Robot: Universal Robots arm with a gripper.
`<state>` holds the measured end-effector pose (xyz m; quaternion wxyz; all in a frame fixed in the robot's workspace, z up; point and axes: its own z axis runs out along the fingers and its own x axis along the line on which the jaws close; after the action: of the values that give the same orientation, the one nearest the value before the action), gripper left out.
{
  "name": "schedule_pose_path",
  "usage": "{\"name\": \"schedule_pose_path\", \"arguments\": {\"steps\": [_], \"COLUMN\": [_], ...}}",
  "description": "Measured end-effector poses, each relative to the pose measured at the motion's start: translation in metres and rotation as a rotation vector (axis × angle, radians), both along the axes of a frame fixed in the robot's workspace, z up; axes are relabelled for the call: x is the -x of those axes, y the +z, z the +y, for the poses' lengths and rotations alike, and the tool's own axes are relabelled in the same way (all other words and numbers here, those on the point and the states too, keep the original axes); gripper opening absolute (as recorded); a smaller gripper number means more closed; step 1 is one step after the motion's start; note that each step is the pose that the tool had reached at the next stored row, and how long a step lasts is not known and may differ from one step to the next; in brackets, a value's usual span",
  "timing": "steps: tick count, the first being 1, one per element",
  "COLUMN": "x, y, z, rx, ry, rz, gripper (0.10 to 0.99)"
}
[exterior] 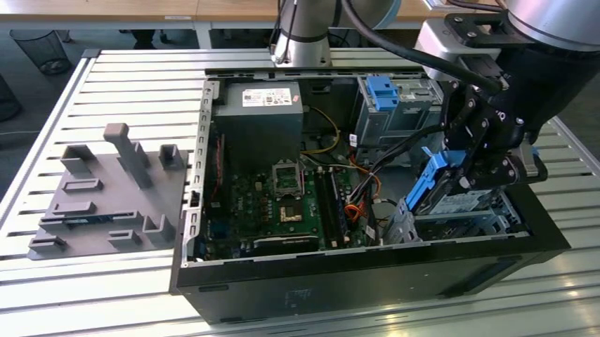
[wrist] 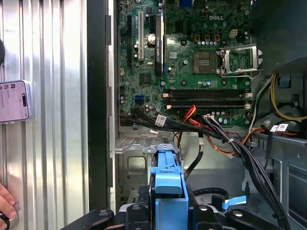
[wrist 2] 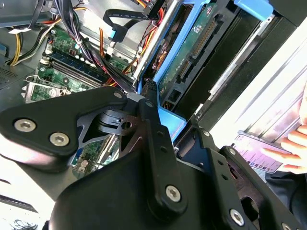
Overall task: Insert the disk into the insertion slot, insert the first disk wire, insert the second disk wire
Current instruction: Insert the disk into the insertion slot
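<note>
In the exterior view my gripper (exterior: 461, 172) is shut on the disk (exterior: 439, 188), a flat drive in a bright blue caddy. I hold the disk steeply tilted, its lower end over the insertion slot (exterior: 464, 219), a low silver perforated cage at the open case's right corner. In the first wrist view the blue caddy (wrist: 168, 191) sits between my fingers, with the cage's metal (wrist: 136, 163) just beyond it. The second wrist view shows the disk's green circuit board and connector (wrist 2: 192, 52) past my black fingers (wrist 2: 153, 122). A loose black flat cable with a blue tab (wrist: 233, 201) lies beside the cage.
A taller grey bay with a blue latch (exterior: 384, 95) stands behind the cage. Cable bundles (wrist: 225, 139) cross from the motherboard (exterior: 281, 203) toward the bays. A grey fixture plate (exterior: 103, 196) lies at the exterior view's left. A person's hand (wrist 2: 297, 143) and a phone (wrist: 13, 100) rest outside the case.
</note>
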<state>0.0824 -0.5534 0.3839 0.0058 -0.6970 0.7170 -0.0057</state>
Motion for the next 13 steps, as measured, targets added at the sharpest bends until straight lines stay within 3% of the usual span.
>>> {"name": "schedule_pose_path", "arguments": {"steps": [13], "x": [0.0000], "y": [-0.0049], "z": [0.0000], "rx": [0.000], "ry": [0.000], "rz": [0.0000], "gripper": [0.365]}}
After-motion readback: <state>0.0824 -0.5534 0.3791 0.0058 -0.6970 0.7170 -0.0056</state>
